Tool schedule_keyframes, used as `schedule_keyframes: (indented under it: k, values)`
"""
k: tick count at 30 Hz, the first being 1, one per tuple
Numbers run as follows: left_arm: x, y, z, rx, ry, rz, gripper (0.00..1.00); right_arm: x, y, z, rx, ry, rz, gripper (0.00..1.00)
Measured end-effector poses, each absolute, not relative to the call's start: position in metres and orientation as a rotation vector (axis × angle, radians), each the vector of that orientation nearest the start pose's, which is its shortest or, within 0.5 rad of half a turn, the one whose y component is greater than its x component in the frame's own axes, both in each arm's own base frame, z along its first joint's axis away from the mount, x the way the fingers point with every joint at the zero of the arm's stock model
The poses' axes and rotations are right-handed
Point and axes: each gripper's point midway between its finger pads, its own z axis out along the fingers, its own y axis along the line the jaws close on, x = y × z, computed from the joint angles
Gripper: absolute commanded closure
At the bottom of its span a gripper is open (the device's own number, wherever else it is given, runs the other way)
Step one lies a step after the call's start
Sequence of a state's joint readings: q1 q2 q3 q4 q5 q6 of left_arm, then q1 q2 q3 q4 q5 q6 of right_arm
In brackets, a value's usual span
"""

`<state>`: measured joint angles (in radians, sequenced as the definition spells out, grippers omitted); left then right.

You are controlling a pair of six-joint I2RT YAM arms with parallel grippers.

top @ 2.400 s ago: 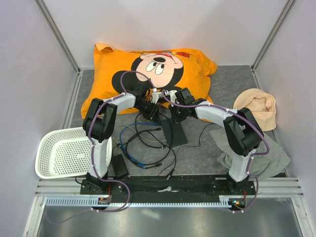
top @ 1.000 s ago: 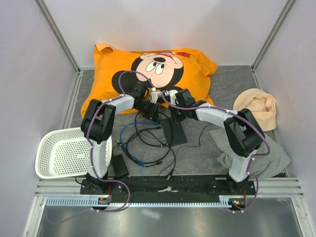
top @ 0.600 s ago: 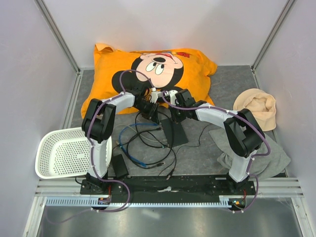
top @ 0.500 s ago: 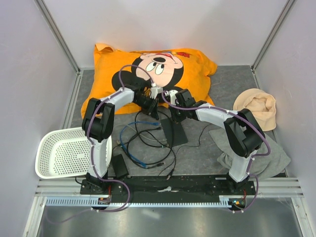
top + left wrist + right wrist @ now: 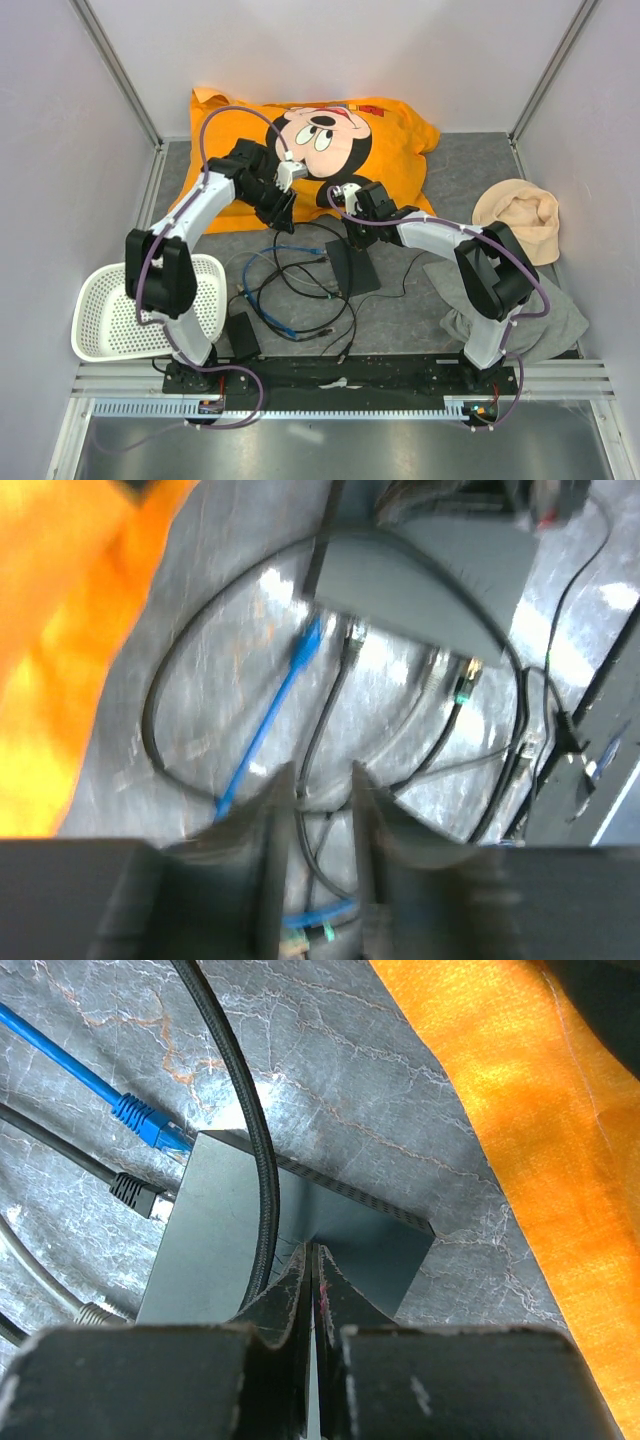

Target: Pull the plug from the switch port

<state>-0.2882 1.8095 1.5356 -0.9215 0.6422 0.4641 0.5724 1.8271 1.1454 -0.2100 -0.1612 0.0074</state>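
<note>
Switch box [image 5: 355, 270] is laid flat between the arms, long axis near-to-far. Switch port edge [image 5: 168, 1225] is turned toward the left arm's side. Blue plug [image 5: 148, 1120] and black plug [image 5: 135, 1192] are seen at it, but blue's seating can't be resolved. Right gripper [image 5: 312, 1255] is closed tight and pressed on the box's far end. Left gripper [image 5: 318, 780] is held slightly apart, empty, over the cushion [image 5: 400, 130], with the ports near-right of it.

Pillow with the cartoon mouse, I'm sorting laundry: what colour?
Orange; the pillow shows best in top view.
</note>
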Motion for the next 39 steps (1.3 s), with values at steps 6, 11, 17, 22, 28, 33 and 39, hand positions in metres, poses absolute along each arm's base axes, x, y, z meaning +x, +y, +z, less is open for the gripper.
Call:
schedule_keyframes:
  k: [6, 11, 17, 22, 28, 33, 39]
  values:
    - [0.328, -0.160, 0.114, 1.106, 2.424, -0.584, 0.46, 0.353, 0.261, 0.043, -0.770, 2.378, 0.445, 0.92]
    - [0.324, -0.135, 0.074, 1.151, 2.505, -0.420, 0.46, 0.353, 0.261, 0.043, -0.771, 2.378, 0.446, 0.91]
    - [0.336, -0.128, 0.051, 1.174, 2.520, -0.347, 0.49, 0.353, 0.261, 0.043, -0.772, 2.377, 0.447, 0.89]
    - [0.339, -0.123, 0.032, 1.191, 2.534, -0.308, 0.59, 0.353, 0.261, 0.043, -0.772, 2.376, 0.447, 0.88]
    - [0.338, -0.120, 0.026, 1.197, 2.545, -0.307, 0.98, 0.353, 0.261, 0.043, -0.773, 2.375, 0.446, 0.88]
    - [0.338, -0.107, 0.052, 1.137, 2.512, -0.281, 0.98, 0.353, 0.261, 0.042, -0.778, 2.370, 0.444, 0.87]
    - [0.324, -0.065, 0.104, 1.020, 2.418, -0.157, 0.98, 0.353, 0.261, 0.043, -0.777, 2.365, 0.443, 0.87]
